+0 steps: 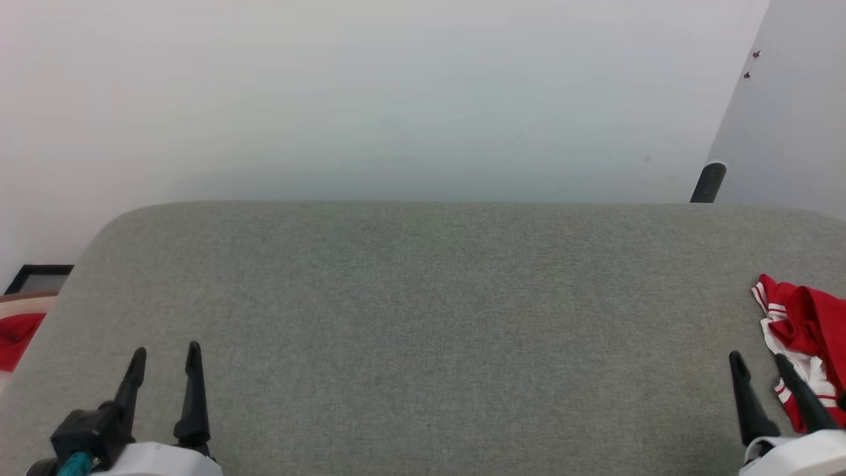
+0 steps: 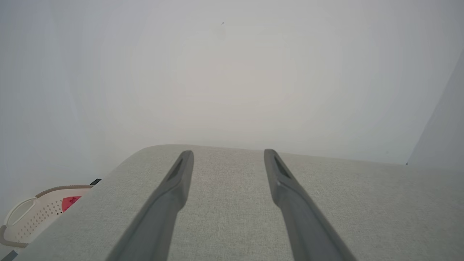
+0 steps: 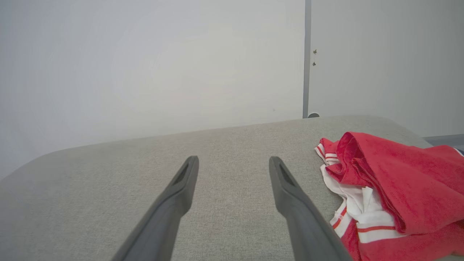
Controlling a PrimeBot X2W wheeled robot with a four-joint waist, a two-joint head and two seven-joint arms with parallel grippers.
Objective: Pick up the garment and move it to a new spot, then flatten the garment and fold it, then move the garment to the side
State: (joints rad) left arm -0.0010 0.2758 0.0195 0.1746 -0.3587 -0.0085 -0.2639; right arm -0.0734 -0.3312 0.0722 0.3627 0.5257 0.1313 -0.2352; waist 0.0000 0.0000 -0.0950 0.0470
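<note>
- Head view is taking in a broad grey padded surface (image 1: 423, 297) running across the frame under a pale wall (image 1: 396, 99). Most of its fabric top is lying bare, so a new spot toward the middle looks easy to find.
- The garment (image 1: 809, 317), red with white parts and red-and-white striped trim, is lying crumpled at the surface's right edge. The frame edge is cutting it off, and its folds are hiding any lettering or number.
- The right gripper (image 1: 757, 357) is hovering low just beside that heap, jaws spread wide with nothing between them. The left gripper (image 1: 166, 348) is hanging well apart at the lower left, equally wide and empty.
- Judging by this, the first step, the pick-up, is not yet begun. The next move is calling for the right arm to swing toward the heap on its right, settle over a raised fold and close.
- A pale perforated basket (image 2: 32, 214) is sitting off the left edge, holding a small plain red cloth (image 2: 70, 203) that is not the piece to fold. The surface is hiding most of both.
- A small dark post (image 1: 708, 182) is poking up behind the far right edge; what it is cannot be made out.
</note>
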